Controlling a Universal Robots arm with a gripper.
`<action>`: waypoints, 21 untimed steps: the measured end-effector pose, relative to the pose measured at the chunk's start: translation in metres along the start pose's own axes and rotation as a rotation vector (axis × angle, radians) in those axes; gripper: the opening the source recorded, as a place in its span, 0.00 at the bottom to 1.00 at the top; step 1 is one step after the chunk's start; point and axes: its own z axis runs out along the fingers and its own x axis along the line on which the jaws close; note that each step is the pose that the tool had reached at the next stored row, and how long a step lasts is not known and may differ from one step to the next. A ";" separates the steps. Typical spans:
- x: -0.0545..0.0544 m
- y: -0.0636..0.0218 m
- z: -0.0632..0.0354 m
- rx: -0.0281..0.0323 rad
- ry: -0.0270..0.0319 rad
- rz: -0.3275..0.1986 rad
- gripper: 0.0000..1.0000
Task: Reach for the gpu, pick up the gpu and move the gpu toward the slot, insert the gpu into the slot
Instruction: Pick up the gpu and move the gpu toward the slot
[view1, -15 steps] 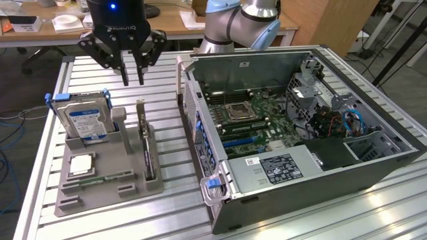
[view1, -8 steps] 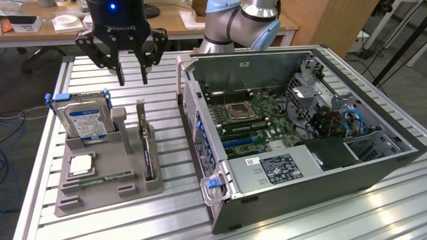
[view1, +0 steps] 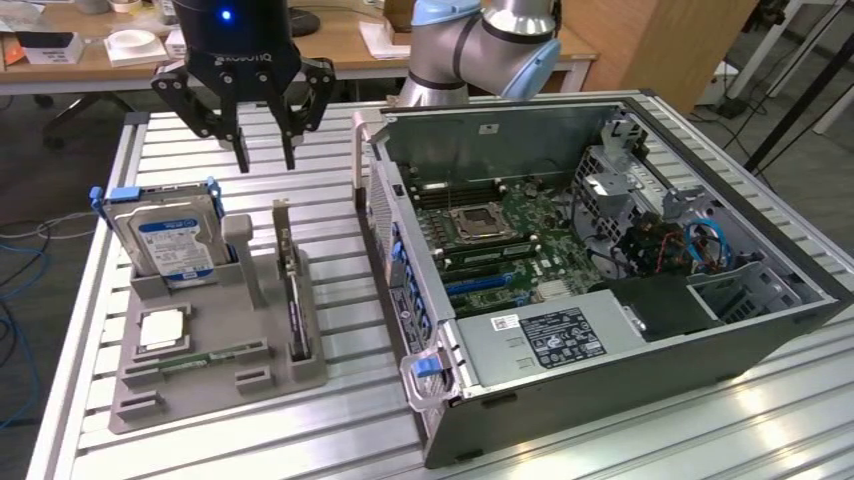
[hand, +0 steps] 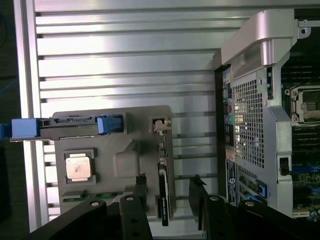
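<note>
Wrist view: gpu (hand: 163, 192) seemingly beneath hand (hand: 169, 179); fingers (hand: 141, 192) spread

I count one gpu (view1: 286, 285), one hard drive (view1: 167, 240), one processor chip (view1: 160, 328), one memory stick (view1: 214, 357), one holder (view1: 200, 392), one computer case (view1: 627, 400) and my one gripper (view1: 264, 165).

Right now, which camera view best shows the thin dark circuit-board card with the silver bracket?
The exterior view: the thin dark circuit-board card stands on edge in the grey holder, full length visible. The wrist view shows its top edge from above.
</note>
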 end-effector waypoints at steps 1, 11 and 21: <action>0.000 0.0000 0.0001 -0.0032 0.0002 0.000 0.47; 0.000 -0.0002 0.0031 -0.0027 -0.0001 0.000 0.47; 0.000 -0.0008 0.0097 -0.0025 0.0001 0.000 0.47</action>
